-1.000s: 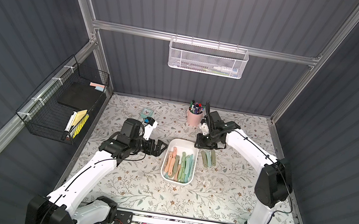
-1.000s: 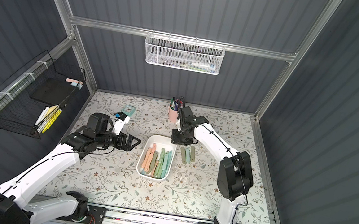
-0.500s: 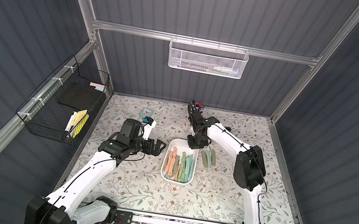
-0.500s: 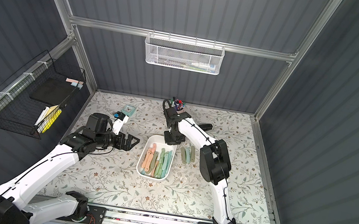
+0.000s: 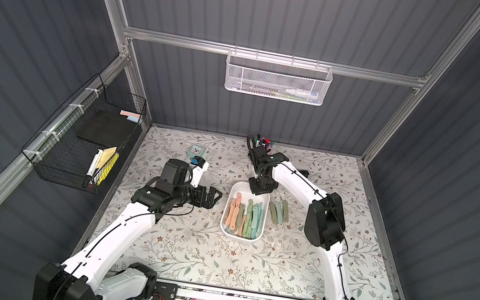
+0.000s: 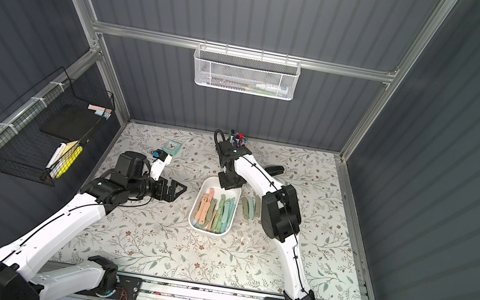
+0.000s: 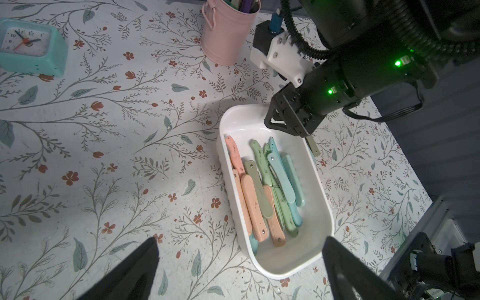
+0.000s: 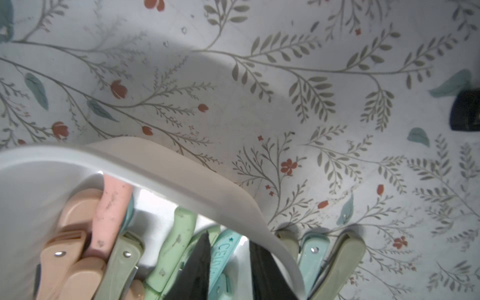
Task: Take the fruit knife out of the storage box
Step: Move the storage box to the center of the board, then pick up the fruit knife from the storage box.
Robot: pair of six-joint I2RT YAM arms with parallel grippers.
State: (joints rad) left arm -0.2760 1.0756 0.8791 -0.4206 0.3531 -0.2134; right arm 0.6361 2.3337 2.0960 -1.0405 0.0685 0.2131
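Found storage box (image 5: pixel 237 238) holding pink, green and teal fruit knives (image 7: pixel 259 192); three loose knives (image 5: pixel 278 211) just beside it. Observed right gripper (image 8: pixel 229 240) inside it, fingers slightly apart astride teal knife (image 8: pixel 220 257), grip undeterminable. Noted left gripper (image 5: pixel 214 198) nearby, fingers spread wide.

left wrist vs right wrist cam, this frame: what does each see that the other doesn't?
Left wrist only: teal clock, pink pen cup, the right end effector over one end of the storage box, and the left end effector, fingers spread wide.
Right wrist only: its own fingertips flanking a teal lettered knife inside the box, plus three knife ends on the table outside the wall; left wrist catches one olive tip.
Both: the box, the pastel knives in it, the floral table cover.
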